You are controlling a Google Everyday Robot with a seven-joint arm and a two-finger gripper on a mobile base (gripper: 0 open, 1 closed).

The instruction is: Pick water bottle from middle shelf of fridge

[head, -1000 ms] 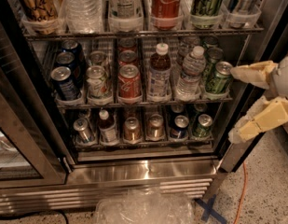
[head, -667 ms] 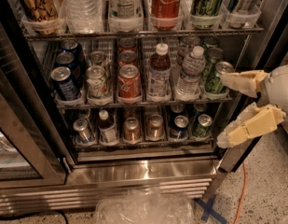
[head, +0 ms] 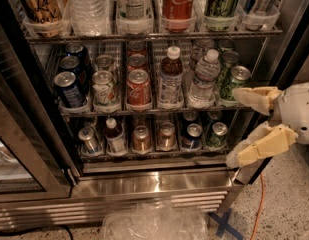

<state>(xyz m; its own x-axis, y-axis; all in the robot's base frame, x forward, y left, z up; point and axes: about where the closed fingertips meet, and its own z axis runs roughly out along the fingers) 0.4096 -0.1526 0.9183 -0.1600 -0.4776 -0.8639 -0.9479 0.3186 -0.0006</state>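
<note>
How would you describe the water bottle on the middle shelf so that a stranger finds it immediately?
In the fridge, look at the middle shelf, fifth lane from the left, near the robot's open hand at the right edge. The water bottle stands between a bottle of brown drink and a green can; unlike both, it is clear ribbed plastic holding colourless water.

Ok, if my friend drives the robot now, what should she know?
Tool: open, empty, outside the fridge at its right edge, about level with the middle shelf.
Water bottle: upright on that shelf, fifth lane from the left, between the brown drink bottle and a green can.
Done: nothing grasped yet.
Left: reach in, close on the water bottle, lift it out.
</note>
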